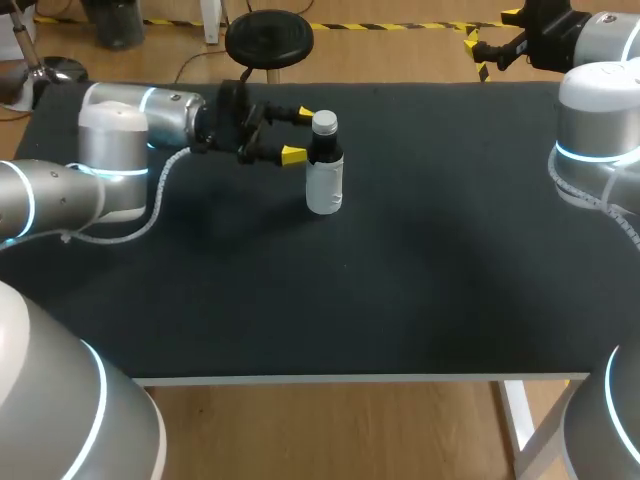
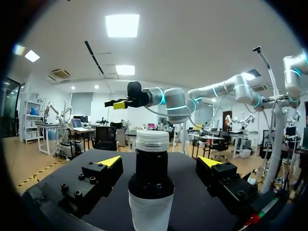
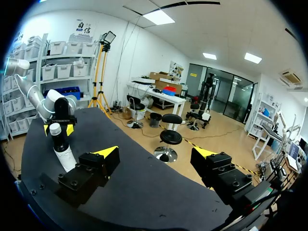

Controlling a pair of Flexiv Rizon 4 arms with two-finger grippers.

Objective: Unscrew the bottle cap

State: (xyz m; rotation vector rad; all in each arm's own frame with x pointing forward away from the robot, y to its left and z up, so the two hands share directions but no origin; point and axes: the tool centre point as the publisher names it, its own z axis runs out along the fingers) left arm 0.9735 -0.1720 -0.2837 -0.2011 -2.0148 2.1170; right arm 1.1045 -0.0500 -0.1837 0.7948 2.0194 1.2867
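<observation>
The left arm (image 1: 110, 135) comes in from the left side and lies low across the far part of the black table (image 1: 400, 290). Its claw, the left gripper (image 1: 299, 133), is level with the upper part of the bottle (image 1: 325, 182). The claw is open. In the left wrist view the left gripper (image 2: 160, 161) has one yellow-tipped finger on each side of the bottle (image 2: 150, 192), with a clear gap on both sides, so neither finger touches it.

The bottle stands upright on the table, a little left of the middle and toward the far edge. Its lower body is pale, its neck is dark, and the white cap (image 1: 324, 123) sits on top. From the left wrist the ribbed cap (image 2: 152, 140) rises just above the level of the fingertips.

The right gripper (image 1: 488, 40) is off at the far right, past the table's back edge and well apart from the bottle. Its fingers are spread wide with nothing between them, as the right wrist view shows for the right gripper (image 3: 155, 153). From there the bottle (image 3: 61, 147) appears off to the left on the table, between the yellow tips of the left gripper (image 3: 57, 130).
</observation>
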